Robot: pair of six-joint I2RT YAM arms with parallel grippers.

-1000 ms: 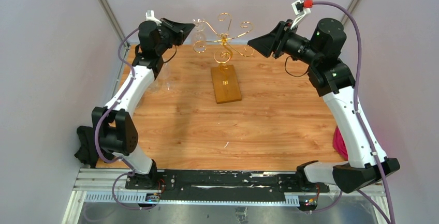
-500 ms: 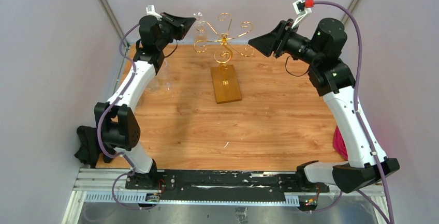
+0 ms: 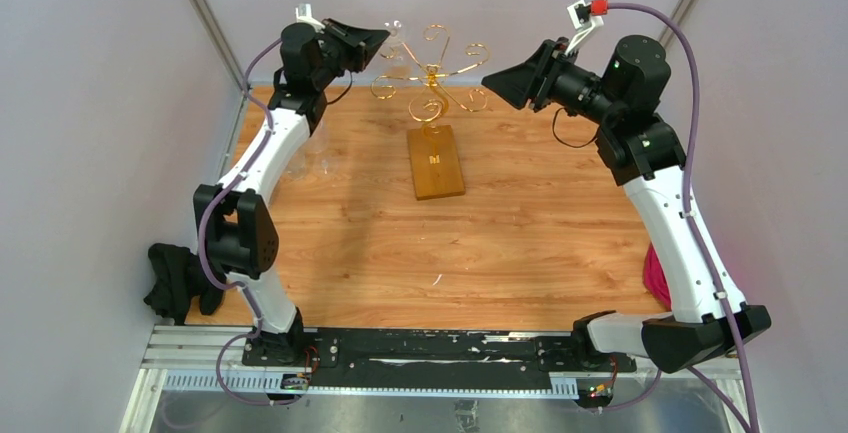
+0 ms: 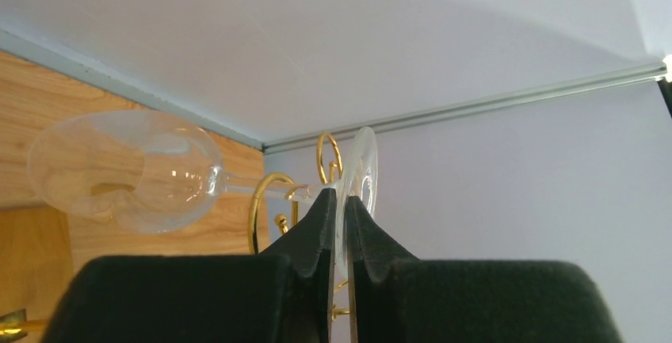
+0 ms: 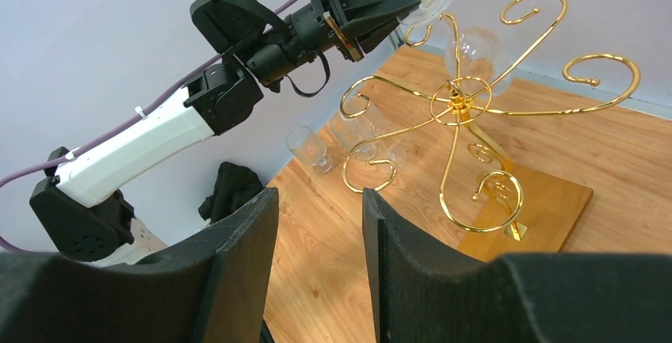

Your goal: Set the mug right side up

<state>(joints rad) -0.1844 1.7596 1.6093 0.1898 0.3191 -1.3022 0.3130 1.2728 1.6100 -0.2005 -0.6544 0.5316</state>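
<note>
No mug shows in any view. My left gripper (image 3: pixel 378 38) (image 4: pixel 339 200) is shut on the round foot of a clear wine glass (image 4: pixel 127 169) (image 5: pixel 475 50). It holds the glass high at the back left, tilted with its foot uppermost. The stem lies close beside a loop of the gold wire rack (image 3: pixel 432 78) (image 5: pixel 460 105); I cannot tell whether they touch. My right gripper (image 3: pixel 492 80) (image 5: pixel 317 200) hangs open in the air to the right of the rack, pointing at it, with nothing between its fingers.
The rack stands on a wooden base (image 3: pixel 436 161) at the back middle of the table. More clear glasses (image 5: pixel 309 149) (image 3: pixel 322 153) stand on the table left of it. A black cloth (image 5: pixel 230 188) lies at the left edge, and a pink thing (image 3: pixel 655 278) at the right edge.
My left gripper has risen and moved right toward the rack's top with the glass in it. The right arm has barely moved.
</note>
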